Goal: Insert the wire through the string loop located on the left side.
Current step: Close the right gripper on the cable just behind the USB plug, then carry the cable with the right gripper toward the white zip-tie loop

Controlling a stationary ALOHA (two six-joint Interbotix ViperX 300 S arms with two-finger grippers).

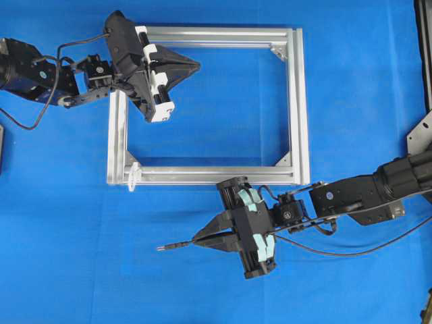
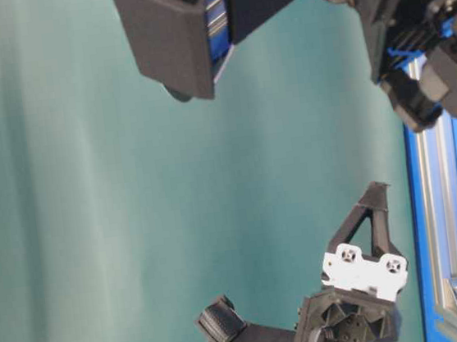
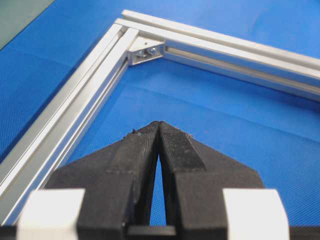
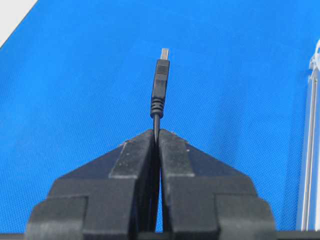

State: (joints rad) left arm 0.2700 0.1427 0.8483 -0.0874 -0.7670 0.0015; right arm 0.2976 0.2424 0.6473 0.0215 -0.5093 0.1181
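My right gripper [image 1: 196,239] is shut on the wire [image 1: 177,246] below the frame's front rail. The plug tip points left over the blue mat. In the right wrist view the wire [image 4: 160,85] sticks straight out from my right gripper [image 4: 157,132], its metallic end forward. The string loop [image 1: 132,176] is a small whitish bit at the frame's front left corner, up and to the left of the plug; it shows faintly as the string loop [image 4: 315,59] at the right edge. My left gripper [image 1: 196,65] is shut and holds nothing; it hovers inside the frame's rear left corner.
The silver aluminium frame [image 1: 297,108] lies flat on the blue mat with corner brackets [image 3: 145,52] inside. The arm's own cable trails right under the right arm. A black fixture stands at the right edge [image 1: 425,54].
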